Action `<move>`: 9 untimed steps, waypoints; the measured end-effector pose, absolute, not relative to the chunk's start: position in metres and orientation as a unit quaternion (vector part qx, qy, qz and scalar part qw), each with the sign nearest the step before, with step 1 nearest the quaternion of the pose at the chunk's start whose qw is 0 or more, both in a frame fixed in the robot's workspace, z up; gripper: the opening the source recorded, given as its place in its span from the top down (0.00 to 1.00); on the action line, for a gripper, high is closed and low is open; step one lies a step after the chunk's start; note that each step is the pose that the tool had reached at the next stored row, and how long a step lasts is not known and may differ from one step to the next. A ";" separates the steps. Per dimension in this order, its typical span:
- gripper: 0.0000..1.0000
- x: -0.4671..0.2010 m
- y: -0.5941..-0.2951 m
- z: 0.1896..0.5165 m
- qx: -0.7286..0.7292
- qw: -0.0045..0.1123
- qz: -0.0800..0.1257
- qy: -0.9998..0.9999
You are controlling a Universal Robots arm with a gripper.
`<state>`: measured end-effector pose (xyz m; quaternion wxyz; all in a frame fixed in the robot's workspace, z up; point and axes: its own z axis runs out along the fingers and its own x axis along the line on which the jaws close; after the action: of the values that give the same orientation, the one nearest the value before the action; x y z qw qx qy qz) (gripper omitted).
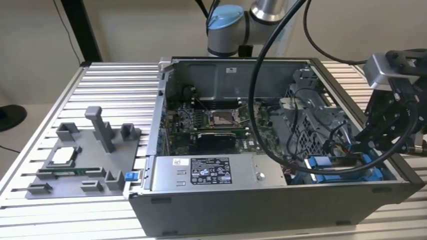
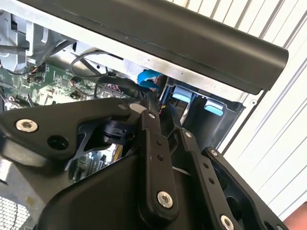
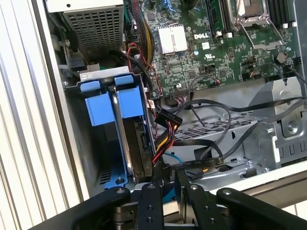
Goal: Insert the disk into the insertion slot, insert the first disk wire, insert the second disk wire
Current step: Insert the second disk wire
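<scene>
First wrist view: disk (image 3: 136,143) sits edge-on in the slot (image 3: 108,103), blue carrier tabs up, against the case wall (image 3: 72,139) at the corner near the power supply (image 3: 93,26). So the disk step looks done. A bundle of red, yellow and black wires (image 3: 160,143) runs down beside the disk's rear edge to a black connector (image 3: 168,116). The gripper (image 3: 167,184) is just over the disk's near end, fingers (image 3: 154,179) close together; whether they pinch a thin black cable (image 3: 201,163) there cannot be told. In the second wrist view the gripper (image 2: 160,115) points at the blue tabs (image 2: 213,106) below the case rim (image 2: 192,43).

Exterior view: gripper (image 1: 373,142) hangs over the case's right end, above the blue slot (image 1: 333,167); motherboard (image 1: 213,122) lies well apart.

Judgement: a wire step is in hand. To do it well, line the plug square with the disk's port, push straight along the port axis, and keep the loose cables from snagging the fingers.
</scene>
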<state>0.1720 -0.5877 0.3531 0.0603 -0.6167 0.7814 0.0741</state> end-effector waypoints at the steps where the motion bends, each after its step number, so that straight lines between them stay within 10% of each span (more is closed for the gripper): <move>1: 0.00 0.172 -0.588 0.353 -0.617 0.060 0.074 0.781; 2: 1.00 0.172 -0.588 0.353 -0.617 0.060 0.074 0.781; 7: 1.00 0.172 -0.588 0.353 -0.617 0.060 0.074 0.781; 8: 0.00 0.172 -0.588 0.353 -0.617 0.060 0.074 0.781; 9: 0.00 0.172 -0.588 0.353 -0.617 0.060 0.074 0.781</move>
<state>0.1720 -0.5877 0.3530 0.0603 -0.6167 0.7814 0.0741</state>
